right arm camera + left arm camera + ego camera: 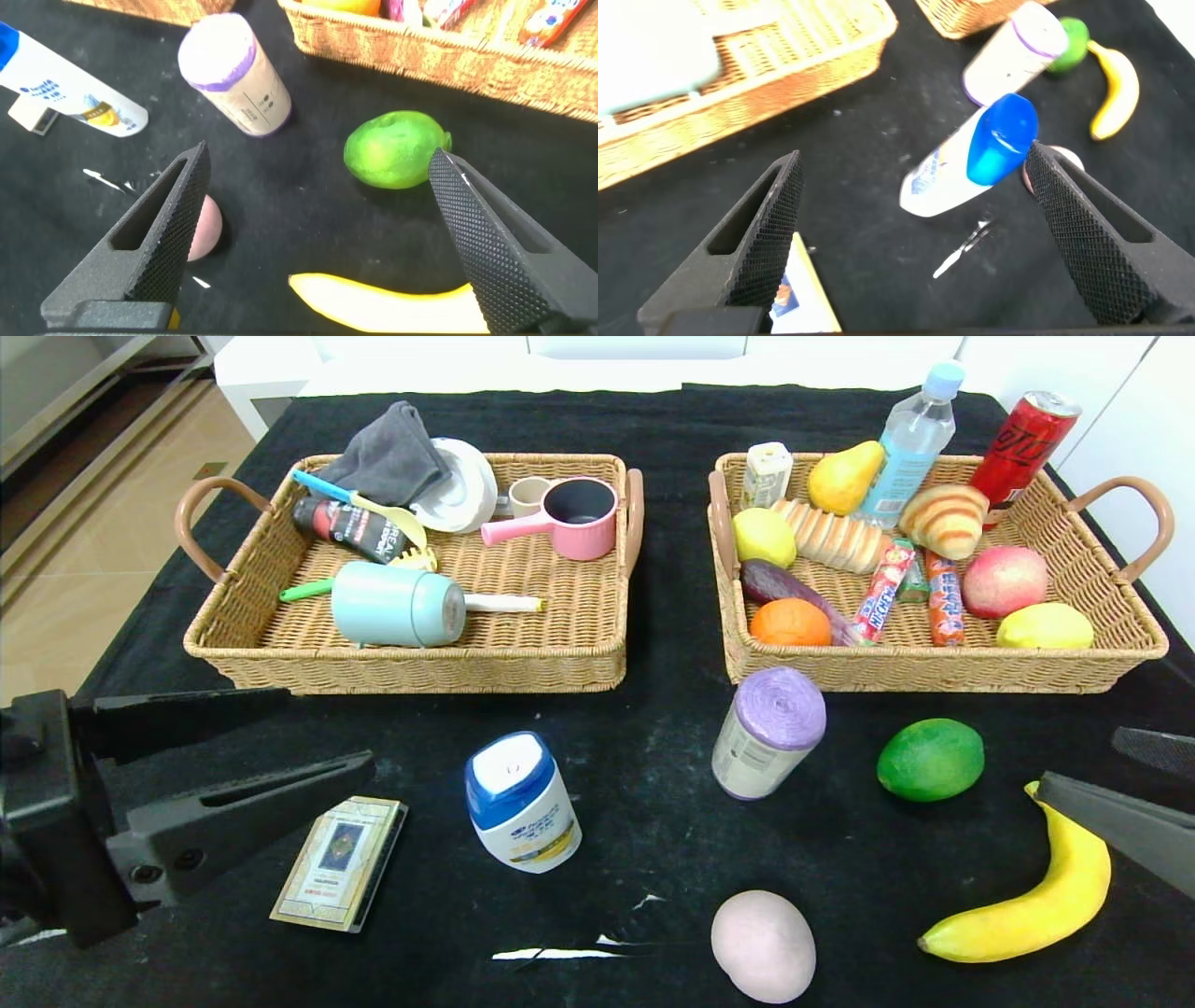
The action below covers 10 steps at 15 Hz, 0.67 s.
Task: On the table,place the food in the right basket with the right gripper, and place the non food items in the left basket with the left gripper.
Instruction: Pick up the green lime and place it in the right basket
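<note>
counter (653, 784): covered by a black cloth, faintly scuffed with pale marks, reaching almost to the far edge
far side: white cabinet fronts (635, 347) run behind the counter
right side: a white panel (1144, 439) beside the counter's corner
floor (103, 513): beige tiles at the left
upper left: a grey shelf unit (65, 392)
light: even, soft shadows

Home-ish rm: white cabinets (635, 345), tiled floor (84, 523).

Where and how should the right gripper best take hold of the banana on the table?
Probably from above, across the thick middle of the banana. It lies flat and curved, clear of the green lime, so the open right gripper could straddle its narrow width.
</note>
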Each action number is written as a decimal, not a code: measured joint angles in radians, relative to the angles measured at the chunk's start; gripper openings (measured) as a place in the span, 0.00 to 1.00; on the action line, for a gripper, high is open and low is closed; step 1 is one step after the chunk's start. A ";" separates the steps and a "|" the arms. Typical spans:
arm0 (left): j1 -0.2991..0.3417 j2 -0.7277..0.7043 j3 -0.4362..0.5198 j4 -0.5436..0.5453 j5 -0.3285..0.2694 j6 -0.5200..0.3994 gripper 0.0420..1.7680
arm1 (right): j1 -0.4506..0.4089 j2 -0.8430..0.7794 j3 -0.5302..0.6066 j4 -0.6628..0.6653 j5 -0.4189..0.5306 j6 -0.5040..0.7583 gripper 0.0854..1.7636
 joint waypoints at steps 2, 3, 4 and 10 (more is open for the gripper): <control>-0.026 0.004 0.012 0.001 0.001 0.001 0.97 | 0.001 0.006 0.001 0.000 0.000 0.000 0.96; -0.034 0.004 0.018 0.000 0.000 0.003 0.97 | 0.001 0.008 0.001 -0.001 0.000 0.001 0.96; -0.037 0.003 0.020 0.000 0.000 0.011 0.97 | 0.001 0.009 0.001 0.000 0.001 0.001 0.96; -0.041 0.001 0.022 -0.003 0.002 0.022 0.97 | -0.001 0.016 -0.023 0.023 -0.165 -0.011 0.96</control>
